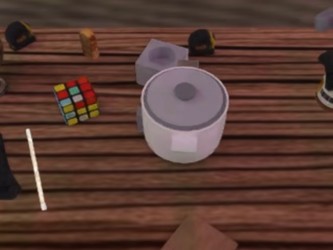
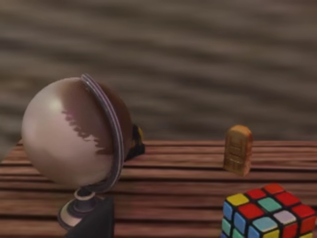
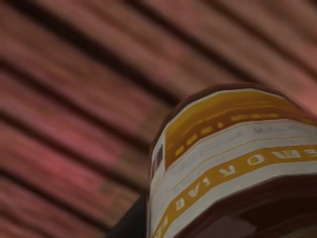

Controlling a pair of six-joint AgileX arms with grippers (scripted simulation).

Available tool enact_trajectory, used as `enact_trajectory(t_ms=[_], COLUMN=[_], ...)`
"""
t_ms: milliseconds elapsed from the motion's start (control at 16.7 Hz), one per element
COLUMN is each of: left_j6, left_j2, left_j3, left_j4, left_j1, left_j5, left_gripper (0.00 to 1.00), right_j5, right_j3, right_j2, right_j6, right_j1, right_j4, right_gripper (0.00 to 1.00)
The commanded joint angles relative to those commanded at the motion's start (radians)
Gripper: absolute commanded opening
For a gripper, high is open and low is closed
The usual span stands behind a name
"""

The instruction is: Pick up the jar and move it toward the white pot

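Right pincer [image 1: 326, 78] sat at the jar [image 3: 233, 163], well right of the white pot [image 1: 184, 117], its grip not discernible; jar judged light, rigid, slippery, so best taken at the label band; left arm parked.

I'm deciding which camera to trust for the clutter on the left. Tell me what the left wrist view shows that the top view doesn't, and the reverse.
Only the left wrist view: a globe on its stand, standing near the table's far left corner.

Only the top view: the white pot mid-table, the grey block behind it, a white stick at the left, a second tape measure, and a brown slab at the near edge.

Both: the cube, the small orange-brown block, and the wooden table.
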Motion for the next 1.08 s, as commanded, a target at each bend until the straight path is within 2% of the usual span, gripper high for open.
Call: enact_trajectory(t_ms=[180, 480, 660, 840, 1080], left_j6=[0.000, 0.000, 0.000, 0.000, 0.000], left_j2=[0.000, 0.000, 0.000, 0.000, 0.000], left_j3=[0.000, 0.000, 0.000, 0.000, 0.000], left_j4=[0.000, 0.000, 0.000, 0.000, 0.000], left_j1=[0.000, 0.000, 0.000, 0.000, 0.000], left_j5=[0.000, 0.000, 0.000, 0.000, 0.000], left_gripper=[1.00, 1.00, 1.00, 1.00, 1.00], right_j5=[0.014, 0.047, 0.065, 0.076, 0.077], right_j3=[-0.025, -0.080, -0.114, -0.140, -0.143], right_j2=[0.009, 0.015, 0.019, 0.022, 0.023], right_j6=[0.159, 0.550, 0.737, 0.829, 0.839], right_j1=[0.051, 0.163, 0.225, 0.261, 0.266], right_j4=[0.032, 0.113, 0.156, 0.179, 0.182], right_gripper=[0.00, 0.00, 0.00, 0.00, 0.00])
